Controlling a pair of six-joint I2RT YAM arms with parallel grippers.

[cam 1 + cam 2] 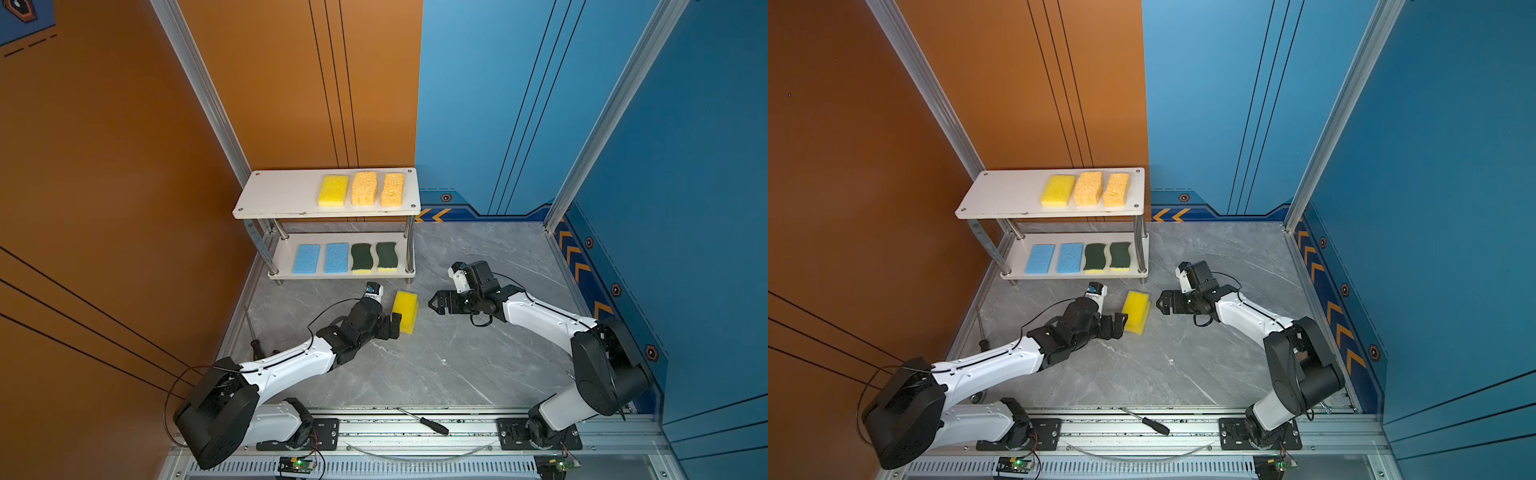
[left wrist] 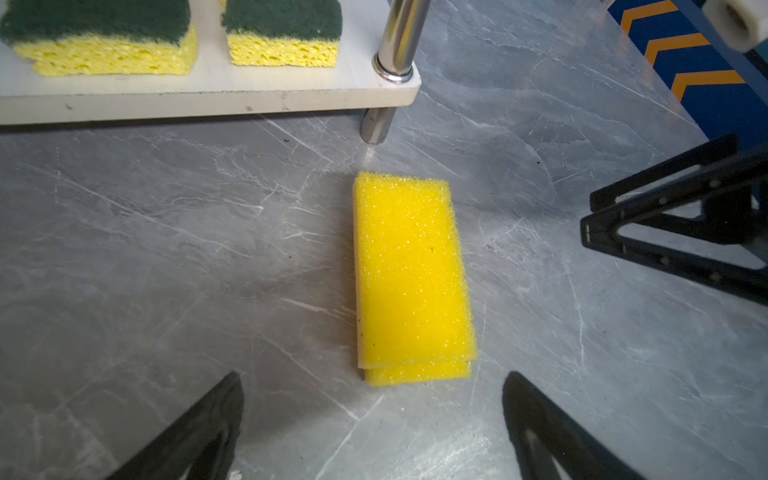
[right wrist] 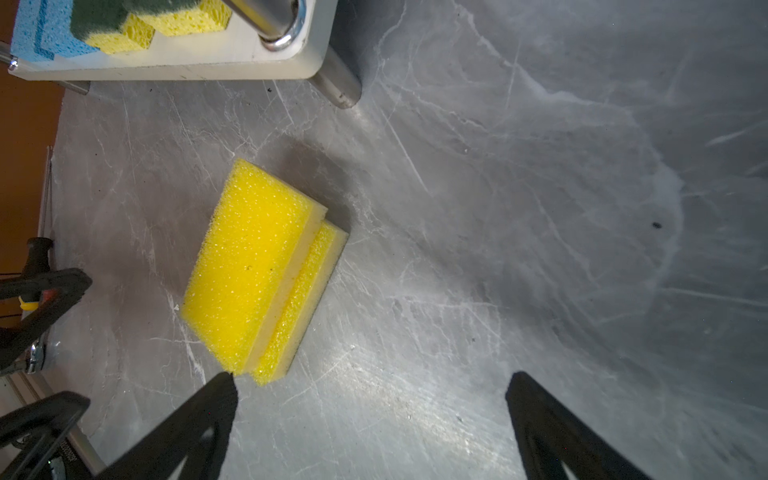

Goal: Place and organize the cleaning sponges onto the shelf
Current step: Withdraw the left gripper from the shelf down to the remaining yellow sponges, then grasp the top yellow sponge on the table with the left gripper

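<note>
Two bright yellow sponges (image 1: pixel 405 311) (image 1: pixel 1136 311) lie stacked, slightly offset, on the grey table in front of the shelf (image 1: pixel 282 195). My left gripper (image 1: pixel 392 325) (image 2: pixel 372 376) is open just left of the stack, above the table and touching nothing. My right gripper (image 1: pixel 434 301) (image 3: pixel 370 376) is open and empty just right of the stack. One fingertip (image 3: pixel 224 382) is near its corner. The top board holds one yellow sponge (image 1: pixel 333 190) and two orange ones (image 1: pixel 364 188). On the lower board (image 2: pixel 208 95) lie two blue sponges (image 1: pixel 306 258) and two green-topped ones (image 1: pixel 361 257).
A screwdriver (image 1: pixel 424 424) lies on the front rail and another tool (image 1: pixel 253 332) by the left wall. The shelf's chrome leg (image 2: pixel 399 37) stands just beyond the stack. Orange and blue walls close in the table's sides and back.
</note>
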